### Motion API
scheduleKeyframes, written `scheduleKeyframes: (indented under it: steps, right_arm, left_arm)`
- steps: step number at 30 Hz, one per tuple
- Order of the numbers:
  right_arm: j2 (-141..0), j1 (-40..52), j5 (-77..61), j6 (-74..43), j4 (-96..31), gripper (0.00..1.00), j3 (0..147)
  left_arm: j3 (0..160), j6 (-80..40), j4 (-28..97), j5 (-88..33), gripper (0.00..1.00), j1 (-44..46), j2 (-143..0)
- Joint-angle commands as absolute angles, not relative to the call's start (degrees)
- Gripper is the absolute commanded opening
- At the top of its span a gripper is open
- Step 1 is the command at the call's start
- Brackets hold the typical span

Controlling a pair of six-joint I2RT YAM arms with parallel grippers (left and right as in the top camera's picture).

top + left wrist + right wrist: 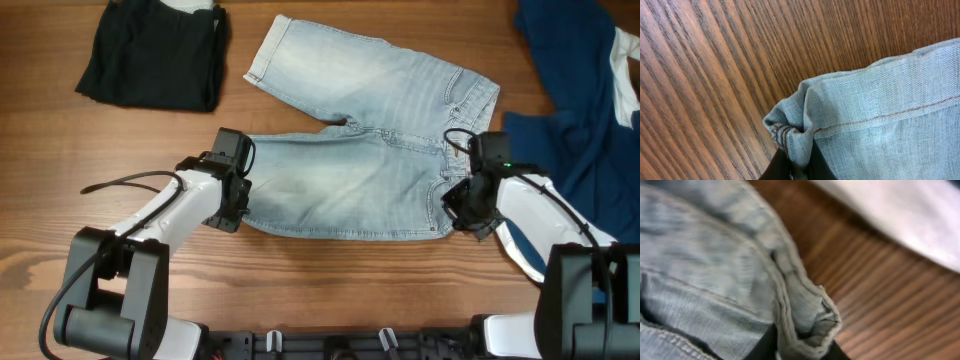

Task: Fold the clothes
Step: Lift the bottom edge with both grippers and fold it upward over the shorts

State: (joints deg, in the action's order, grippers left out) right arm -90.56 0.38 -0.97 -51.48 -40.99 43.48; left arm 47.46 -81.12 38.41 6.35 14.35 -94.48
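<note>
Currently, the denim shorts (370, 150) lie spread flat mid-table (400, 290), waistband end toward the right arm, leg hems toward the left. One leg angles away toward the far edge; the other runs along the near side.

Left gripper (232, 205): at the near leg's hem corner. Jaws clenched almost closed, with a bunched fold of hem pinched between the dark fingers (772, 170).

Right gripper (462, 208): at the near corner of the waistband. Likewise clamped, with the thick stitched edge wedged between its fingers (762, 347).

Black garment (155, 55): folded, far left, apart from the shorts.

Navy garment (575, 110): heaped far right, just beside the waistband.
</note>
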Motion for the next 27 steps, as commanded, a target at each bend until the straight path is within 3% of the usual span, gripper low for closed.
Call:
scheduleKeyframes:
  steps: [1,8,16,27]
  right_arm:
    - [-94.02,2.39,-2.61,-50.94,-38.41,0.04,40.01]
    - [-90.89,1.69,-2.94,-44.66,-40.49,0.04,43.13]
    - [-75.31,0.67,-1.52,-35.53,-55.68,0.04,57.43]
    - [-58.22,0.67,-0.99,-34.48,-74.39,0.04,74.35]
  left_arm:
    - [44.69,-81.43,38.13,11.11,0.04,13.98,-97.08]
    - [47.51,-81.19,44.36,18.02,0.04,13.96,-89.91]
    - [58.83,-80.07,61.21,27.14,0.04,13.98,-72.27]
    - [67.57,-69.01,64.93,25.69,0.04,14.04,-53.28]
